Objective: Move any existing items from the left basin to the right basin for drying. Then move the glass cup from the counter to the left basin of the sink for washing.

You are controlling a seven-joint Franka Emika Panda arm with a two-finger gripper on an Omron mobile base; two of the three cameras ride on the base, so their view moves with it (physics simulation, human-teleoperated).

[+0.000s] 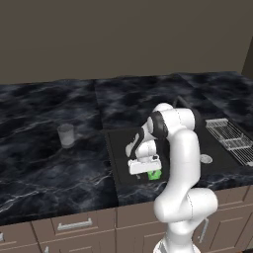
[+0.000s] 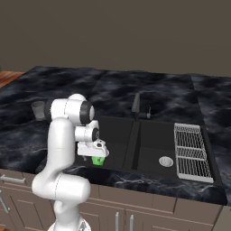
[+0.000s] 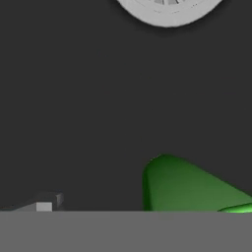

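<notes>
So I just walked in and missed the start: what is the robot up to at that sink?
The arm is reaching down into the left basin of the black sink, with its open gripper low over a small green lump lying on the basin floor. Nothing is held yet. In the hand view the green lump sits close below, with the silver drain further on. The right basin, next to the wire rack, holds no item. The glass cup stands on the counter to the sink's left, untouched.

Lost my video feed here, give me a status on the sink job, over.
Gripper open, low in left basin, right over green lump, not gripped. Glass cup on counter. Right basin unobstructed.
</notes>
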